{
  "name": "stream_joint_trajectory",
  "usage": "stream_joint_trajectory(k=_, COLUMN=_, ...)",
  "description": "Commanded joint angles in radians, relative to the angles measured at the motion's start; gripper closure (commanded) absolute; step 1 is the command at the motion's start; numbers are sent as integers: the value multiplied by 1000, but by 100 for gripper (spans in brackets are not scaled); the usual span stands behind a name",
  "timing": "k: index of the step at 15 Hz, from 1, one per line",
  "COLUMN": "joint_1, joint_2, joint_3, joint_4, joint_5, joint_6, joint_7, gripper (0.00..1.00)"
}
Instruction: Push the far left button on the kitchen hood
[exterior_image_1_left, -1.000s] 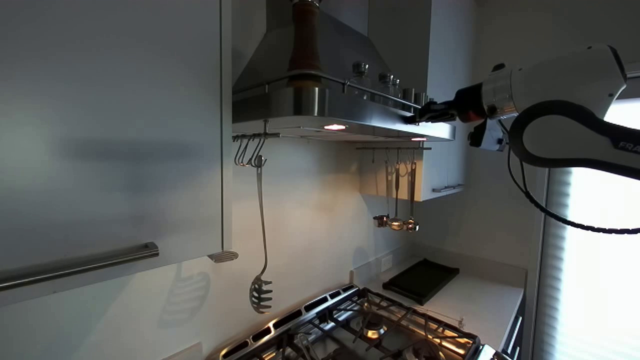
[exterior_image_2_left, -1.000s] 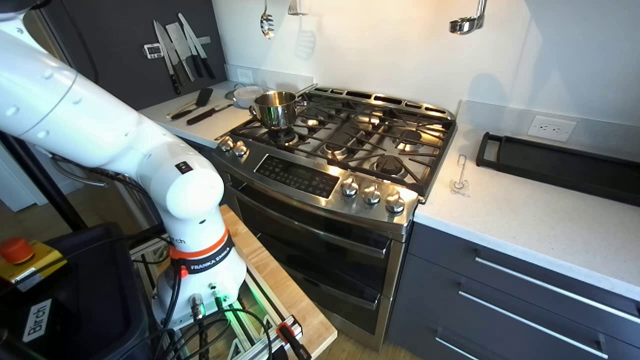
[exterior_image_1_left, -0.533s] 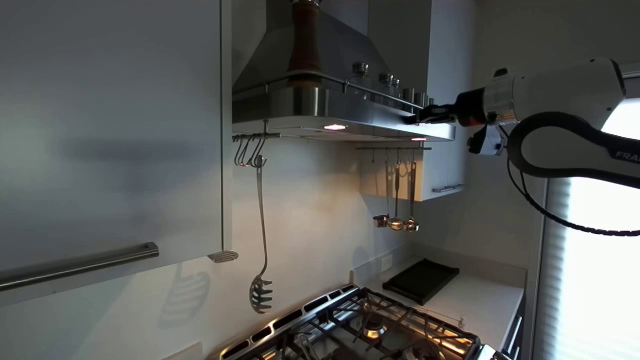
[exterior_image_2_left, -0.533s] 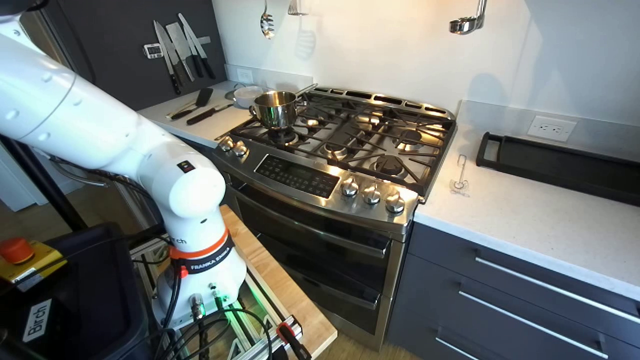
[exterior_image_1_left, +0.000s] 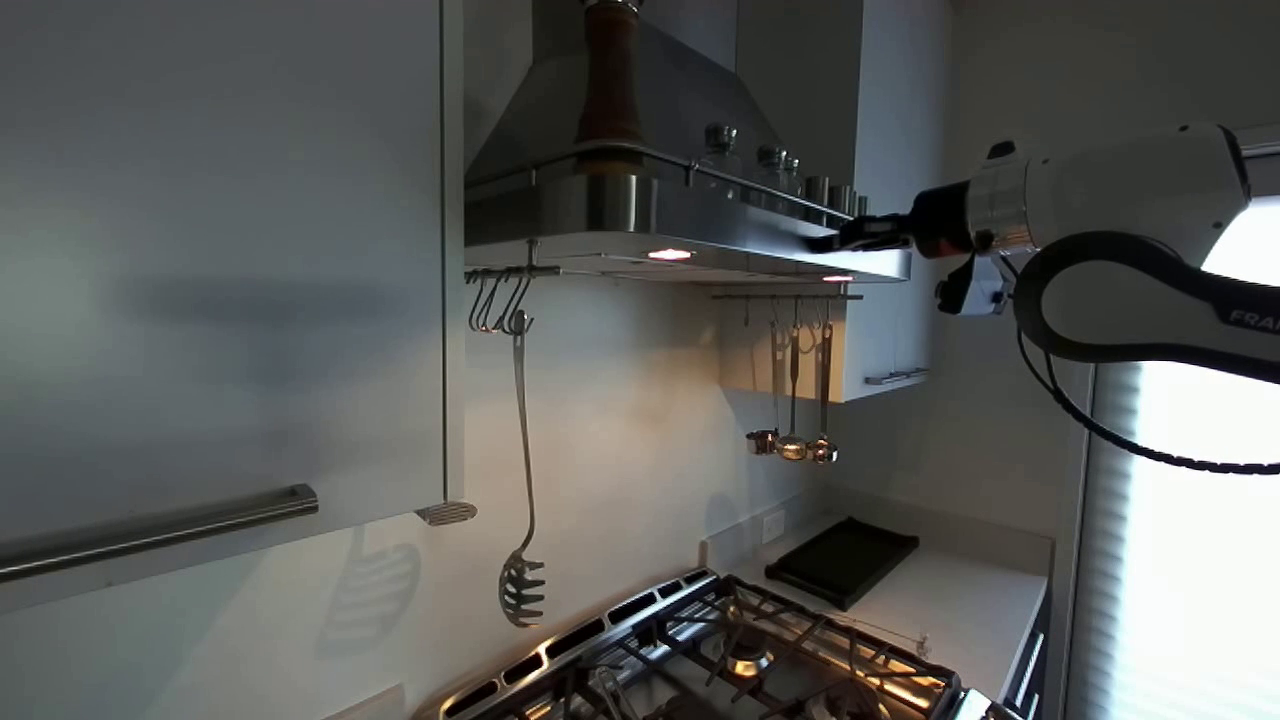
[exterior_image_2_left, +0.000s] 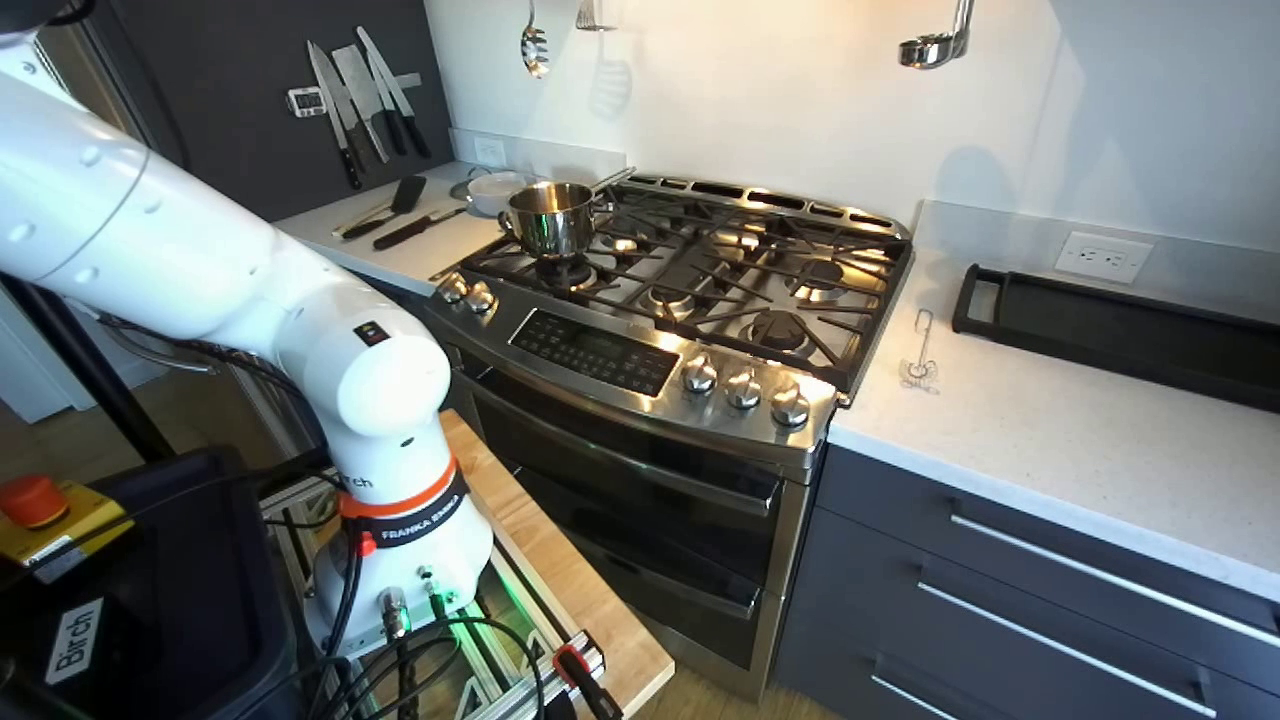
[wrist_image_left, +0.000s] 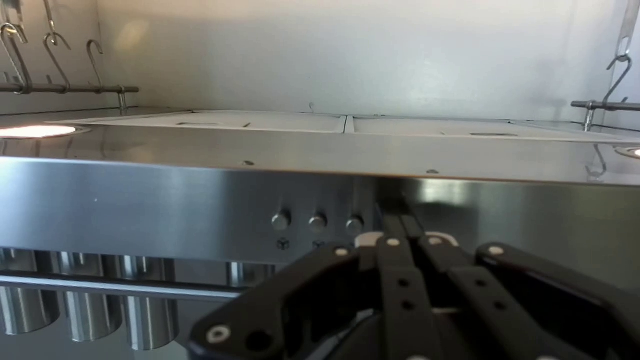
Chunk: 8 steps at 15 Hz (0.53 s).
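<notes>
Above stove (exterior_image_1_left: 750, 640): hood (exterior_image_1_left: 700, 222), closed gripper (wrist_image_left: 404, 225) at its front, holding nothing; likely hides far-left button, contact unclear. Sideways drift could press neighbouring button (wrist_image_left: 355, 225); off-centre push could skid on steel.

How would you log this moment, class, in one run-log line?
gripper: shut, at hood front | buttons: three visible beside it | press: unconfirmed | lights: lit
</notes>
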Motion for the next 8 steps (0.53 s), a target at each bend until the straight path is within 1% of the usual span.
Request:
stream_joint_trajectory(k=1, joint_1=-28, joint_2=40, joint_3=5, joint_4=-38, joint_5=-4, joint_6=9, joint_7=-5, gripper=100)
stream_joint_trajectory(k=8, joint_1=-22, joint_2=63, joint_3=5, joint_4=-31, joint_5=1, joint_6=39, joint_7=-10, gripper=100)
